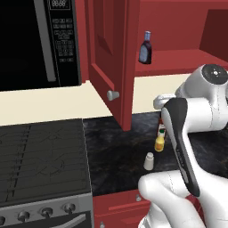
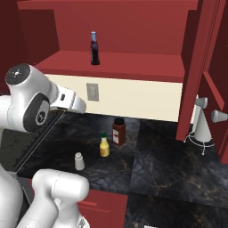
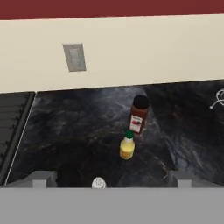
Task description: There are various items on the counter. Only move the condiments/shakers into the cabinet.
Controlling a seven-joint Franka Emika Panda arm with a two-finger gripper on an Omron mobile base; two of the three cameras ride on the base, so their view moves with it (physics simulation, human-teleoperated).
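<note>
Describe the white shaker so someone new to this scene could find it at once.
Look at the black marbled counter below the open red cabinet. Three small items cluster there; the shaker is the nearest to the counter's front edge. It is the smallest and plain white, unlike the yellow squeeze bottle and red-brown bottle.

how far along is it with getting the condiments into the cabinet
Done: the purple bottle stands on the cabinet shelf. In hand: nothing; the claw is open above the counter. Left: the red-brown bottle, yellow squeeze bottle and white shaker.
</note>
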